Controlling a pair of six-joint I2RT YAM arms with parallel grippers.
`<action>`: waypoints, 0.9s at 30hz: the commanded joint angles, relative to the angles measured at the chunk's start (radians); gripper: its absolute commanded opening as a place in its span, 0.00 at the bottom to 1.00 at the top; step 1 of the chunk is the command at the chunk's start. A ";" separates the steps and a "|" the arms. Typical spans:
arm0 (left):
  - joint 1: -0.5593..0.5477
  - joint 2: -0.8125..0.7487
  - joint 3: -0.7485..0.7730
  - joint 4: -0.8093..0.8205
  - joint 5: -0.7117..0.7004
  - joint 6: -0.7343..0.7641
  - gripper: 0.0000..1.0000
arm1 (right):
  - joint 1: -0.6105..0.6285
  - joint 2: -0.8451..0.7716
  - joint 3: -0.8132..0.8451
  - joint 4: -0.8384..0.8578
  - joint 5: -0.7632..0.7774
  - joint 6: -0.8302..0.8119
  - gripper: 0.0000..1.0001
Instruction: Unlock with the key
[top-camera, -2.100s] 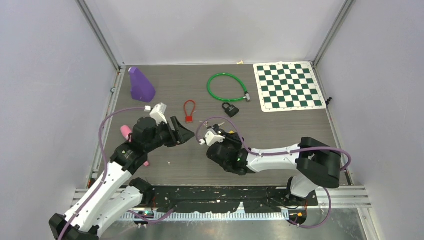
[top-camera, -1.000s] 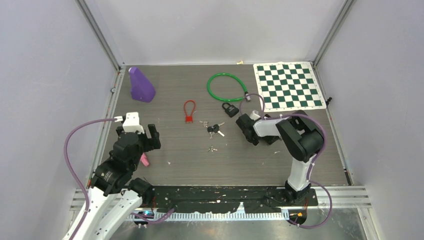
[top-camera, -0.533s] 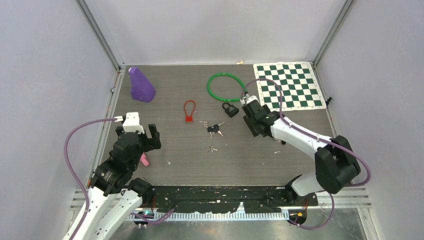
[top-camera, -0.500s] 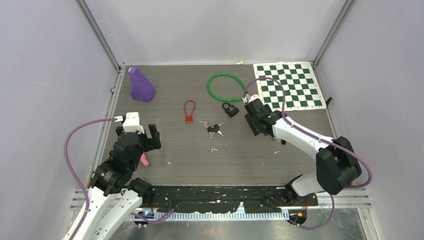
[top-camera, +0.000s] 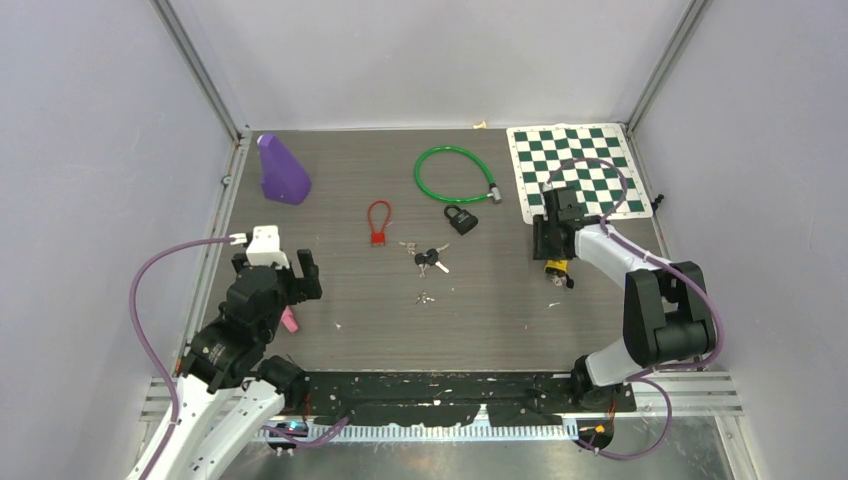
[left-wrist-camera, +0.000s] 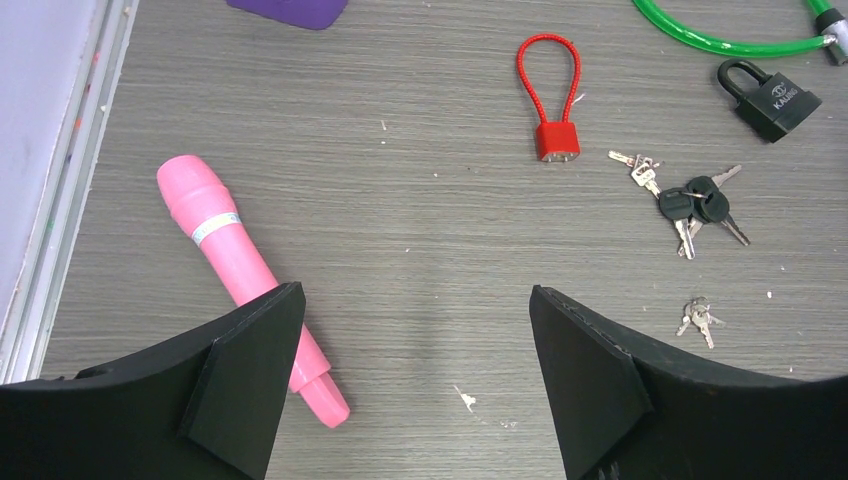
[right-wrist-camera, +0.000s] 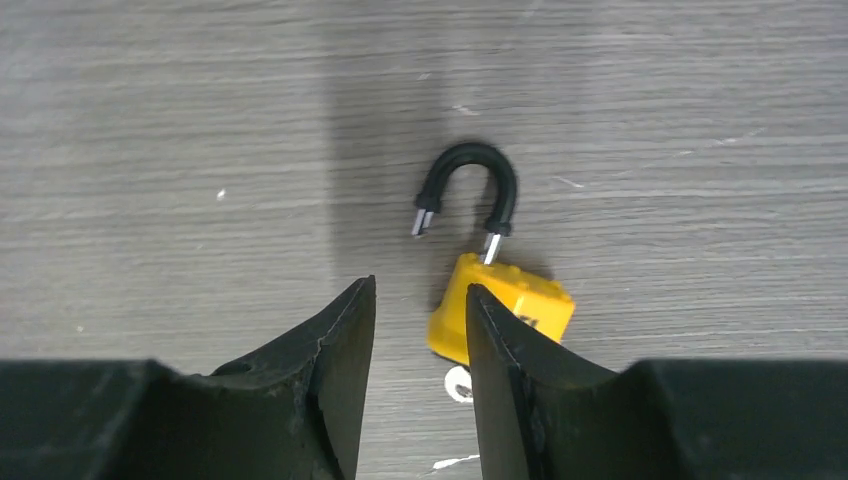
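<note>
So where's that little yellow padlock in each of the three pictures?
Top external: the yellow padlock lies right of centre, just below the chessboard, at the tips of the right gripper.
Left wrist: not in it.
Right wrist: the yellow padlock is lower centre-right, partly behind one finger, black shackle open.
Shared landmark: the right gripper, beside the padlock in both.

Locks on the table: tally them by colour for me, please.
Red padlock: 1
Black padlock: 1
Yellow padlock: 1
Green cable lock: 1
Total: 4
</note>
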 joint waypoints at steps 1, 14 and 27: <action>-0.002 -0.010 -0.004 0.034 -0.018 0.006 0.86 | -0.094 0.013 -0.017 0.023 -0.049 0.059 0.46; -0.003 -0.001 -0.009 0.043 -0.009 0.007 0.88 | -0.037 -0.170 0.019 0.056 -0.065 0.114 0.53; -0.003 0.027 -0.010 0.043 -0.005 0.007 1.00 | 0.284 0.089 0.242 0.208 -0.081 0.049 0.62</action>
